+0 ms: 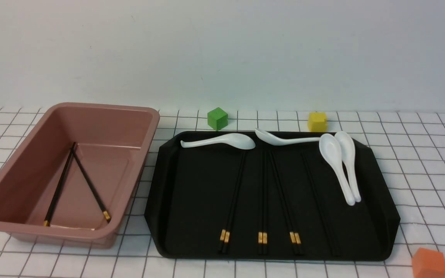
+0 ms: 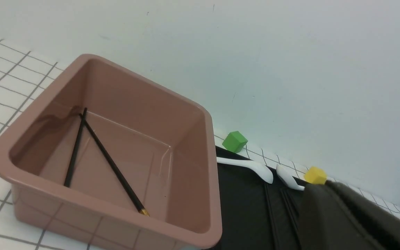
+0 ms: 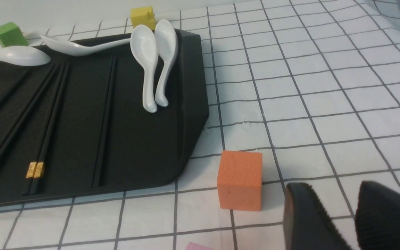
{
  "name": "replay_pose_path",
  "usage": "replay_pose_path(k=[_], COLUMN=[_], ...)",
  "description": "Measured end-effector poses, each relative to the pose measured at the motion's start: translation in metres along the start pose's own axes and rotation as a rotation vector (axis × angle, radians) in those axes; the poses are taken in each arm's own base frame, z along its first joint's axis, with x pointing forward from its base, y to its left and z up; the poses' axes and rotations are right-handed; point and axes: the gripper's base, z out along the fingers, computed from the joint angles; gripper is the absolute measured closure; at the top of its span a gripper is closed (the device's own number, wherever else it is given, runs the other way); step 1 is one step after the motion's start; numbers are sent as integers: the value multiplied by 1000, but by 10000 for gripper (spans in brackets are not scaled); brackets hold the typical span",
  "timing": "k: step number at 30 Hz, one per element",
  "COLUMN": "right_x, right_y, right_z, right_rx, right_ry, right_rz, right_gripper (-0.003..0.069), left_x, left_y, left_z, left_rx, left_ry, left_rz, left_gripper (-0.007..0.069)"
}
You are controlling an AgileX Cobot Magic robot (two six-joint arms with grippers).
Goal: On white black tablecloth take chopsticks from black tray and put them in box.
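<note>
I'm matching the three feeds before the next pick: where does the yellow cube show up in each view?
Front view: the yellow cube sits on the tablecloth just behind the black tray's far rim, right of centre.
Left wrist view: the same cube shows at centre right, beside a dark part of the arm.
Right wrist view: it sits at the top edge, behind the paired white spoons.
Shared landmark: the green cube, also behind the tray.

We see little of our own body: lower right of the right wrist view, our right gripper [image 3: 354, 222] shows two matte black fingers [image 3: 306, 218] with ribbed inner pads. Lower right of the left wrist view, our left gripper [image 2: 352, 218] is a smooth dark blur.
</note>
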Motion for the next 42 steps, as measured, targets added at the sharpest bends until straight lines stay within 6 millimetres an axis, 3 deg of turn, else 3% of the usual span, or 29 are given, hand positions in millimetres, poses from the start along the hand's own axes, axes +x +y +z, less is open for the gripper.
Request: replay_pose_path(k=[13,18,23,27,42], right_x=[0,0,0,0,0], right_y=[0,0,0,0,0], right_z=[0,0,0,0,0], right_rx=[0,0,0,0,0], right_ry=[0,0,0,0,0], right_rz=[0,0,0,0,0], right_gripper=[419,419,419,419,419], left_x=[4,26,62,72,72], left_y=[3,20,48,56,55], left_z=[2,8,14,14,16], left_rx=[-8,-72,-203,-230,-216], left_ry=[5,59,204,245,222], left_rz=[4,83,213,237,234], left_gripper=[637,637,636,634,622])
